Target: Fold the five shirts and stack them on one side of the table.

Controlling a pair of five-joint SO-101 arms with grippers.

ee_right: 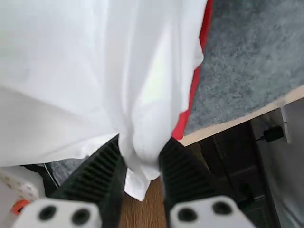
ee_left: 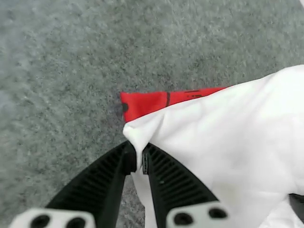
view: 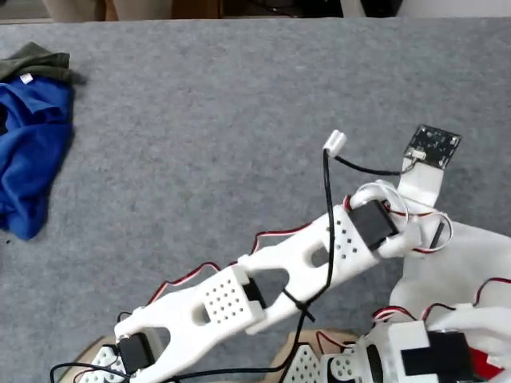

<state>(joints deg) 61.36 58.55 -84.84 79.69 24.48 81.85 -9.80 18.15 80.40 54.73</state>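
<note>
1 white shirt, red cloth showing at its edge, is pinched twice: the left jaws press together on its corner, and the right jaws clamp a bunched fold by the worktop edge. Well apart from both jaws, a blue shirt and dark green shirt lie crumpled. Seemingly nothing is folded or stacked yet; nearly all remains.

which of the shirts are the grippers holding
The white shirt: the left gripper and right gripper are both shut on it. The red shirt peeks out beneath it; the blue shirt and olive shirt lie apart, untouched.
</note>
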